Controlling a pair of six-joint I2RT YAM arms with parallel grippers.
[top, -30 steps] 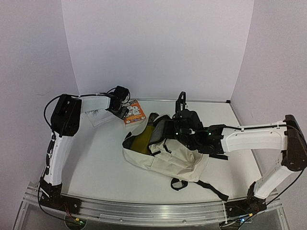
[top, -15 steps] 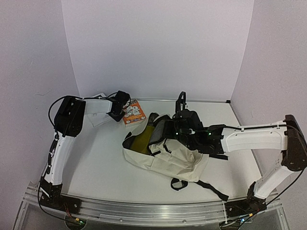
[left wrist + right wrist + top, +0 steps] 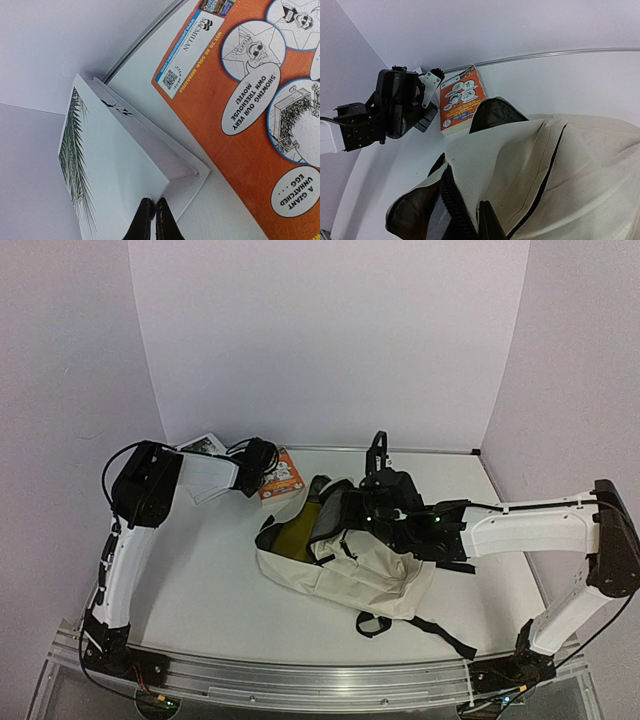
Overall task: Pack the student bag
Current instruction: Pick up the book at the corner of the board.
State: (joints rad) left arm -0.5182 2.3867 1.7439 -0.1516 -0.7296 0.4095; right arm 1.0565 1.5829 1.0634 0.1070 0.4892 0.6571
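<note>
Lowering at the far left corner, the left arm [image 3: 205, 475] has brought the left jaws onto the white booklet [image 3: 115, 165] beside the orange book [image 3: 250, 115], where they stand pressed narrow, though whether a page is nipped cannot be told. Packing looks barely begun: the student bag [image 3: 350, 565] lies mid-counter, mouth toward those books, the right jaws at its rim with their gap hidden, and both books lie outside it. Bare counter [image 3: 200, 570] lies between books and bag, but the far edge and wall crowd the pick.

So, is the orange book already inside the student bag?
No, the orange book lies on the table beside the student bag.
</note>
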